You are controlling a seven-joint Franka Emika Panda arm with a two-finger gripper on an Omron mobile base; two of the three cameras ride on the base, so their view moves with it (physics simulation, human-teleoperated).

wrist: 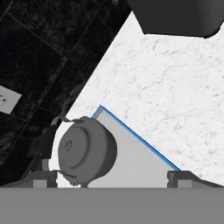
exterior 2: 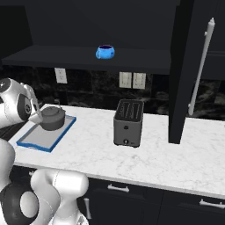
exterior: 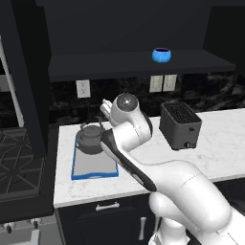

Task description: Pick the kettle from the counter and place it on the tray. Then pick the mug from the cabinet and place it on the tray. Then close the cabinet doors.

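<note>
White marble-look desk (exterior: 210,139) runs over dark drawers, against a black veined backsplash with pale wall outlets. At its left end lies the tray (exterior: 95,168), grey with a bright blue rim. The kettle (exterior: 92,139) stands upright on the far end of the tray, handle arched over its lid. Right of the tray, apart from it, sits a black toaster (exterior: 180,125). Above, the cabinet (exterior 2: 88,57) stands with its doors swung wide; 1 door (exterior 2: 193,66) with a long silver bar handle hangs at the right. The mug (exterior 2: 105,52) rests on the shelf inside. The claw (wrist: 112,179) hovers above the kettle, its 2 fingertips (wrist: 183,178) spread wide apart, gripping nothing.
</note>
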